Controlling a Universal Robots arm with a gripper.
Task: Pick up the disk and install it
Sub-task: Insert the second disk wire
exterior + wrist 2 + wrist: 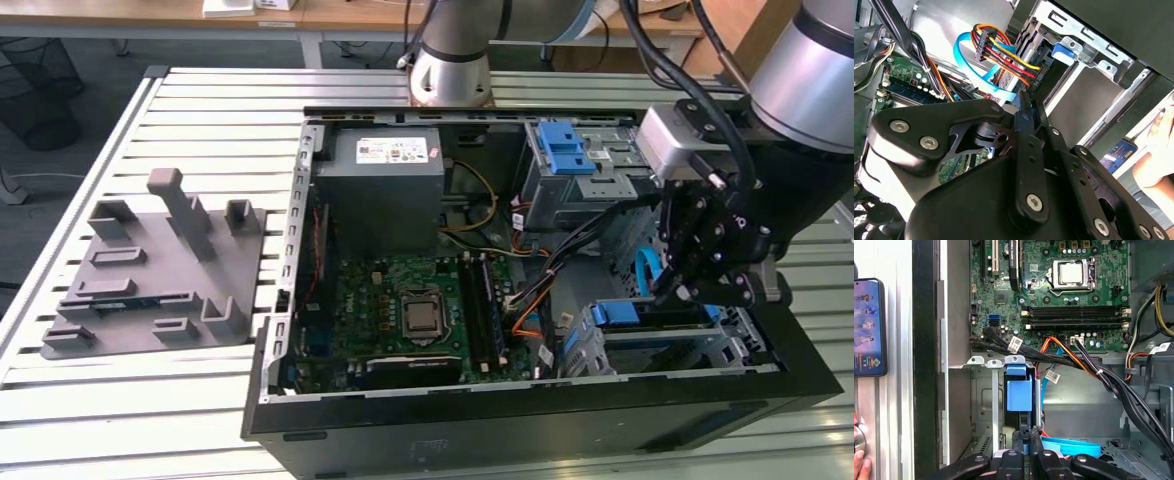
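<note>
Disk [651, 313] sits with its blue end up in the lower drive cage [727, 345] of the open computer case [534, 420] on the bench [200, 390]; you can judge it largely seated, though whether it has latched is hidden. Your gripper [1026, 440] hangs at the other end of the disk, away from that blue end [1019, 395], fingers drawn narrow together, holding nothing. Count one disk, one gripper, one motherboard [414, 320], two blue-fronted cages.
</note>
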